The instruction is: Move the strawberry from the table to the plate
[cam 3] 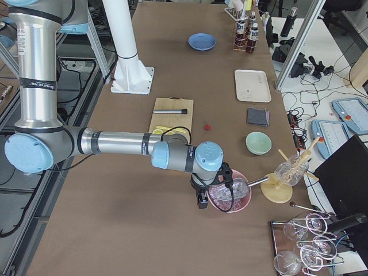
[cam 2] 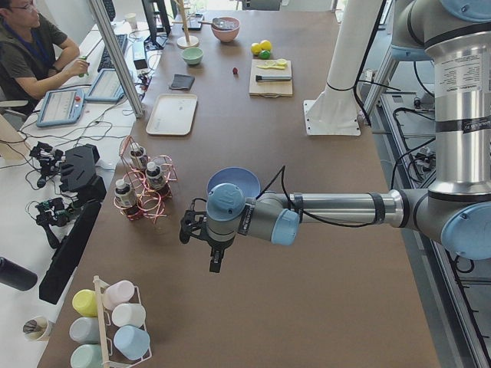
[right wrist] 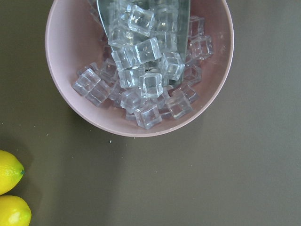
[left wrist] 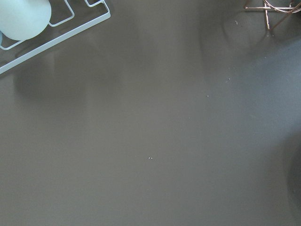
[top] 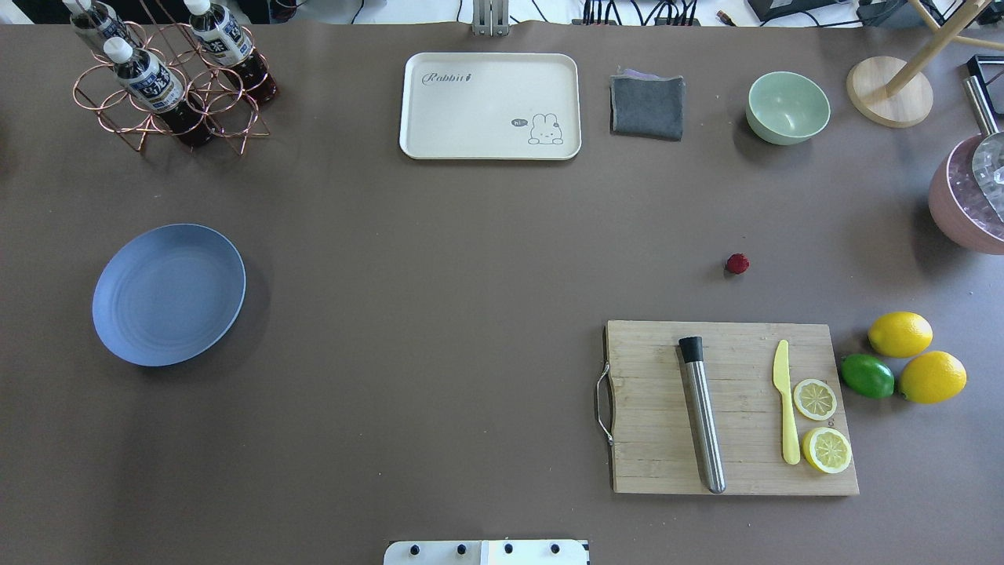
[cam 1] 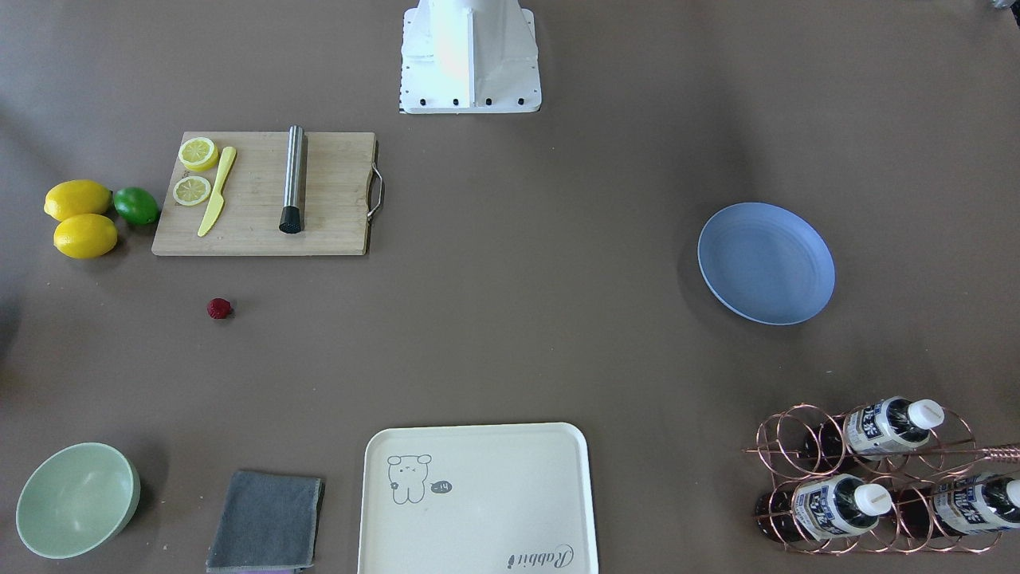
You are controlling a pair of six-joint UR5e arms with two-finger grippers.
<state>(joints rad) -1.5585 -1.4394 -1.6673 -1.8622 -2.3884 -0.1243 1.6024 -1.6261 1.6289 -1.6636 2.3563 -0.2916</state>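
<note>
The strawberry (top: 736, 264) lies alone on the bare bench (top: 439, 275), in the half on the robot's right, just beyond the far edge of the cutting board (top: 651, 353) and apart from it. It is small and roundish, so I see no long axis to line up with.

The right gripper (cam 3: 202, 201) hangs over the pink bowl (right wrist: 59, 47) of ice cubes (right wrist: 141, 70) at the right end of the bench. From there the strawberry is inward, toward the middle of the bench. This arm is clearly the nearer one, so I judge it should make the pick.

The left gripper (cam 2: 215, 261) hangs over bare bench at the opposite end, near the copper bottle rack (top: 169, 102), well apart from the berry.

Both grippers show only in the side views, so I cannot tell whether their jaws are wide or narrow. Nothing is held as far as I can see.

The plate (top: 169, 294) is empty and sits on the robot's left half, well apart from the strawberry. I think the carry must cross most of the bench.
</note>
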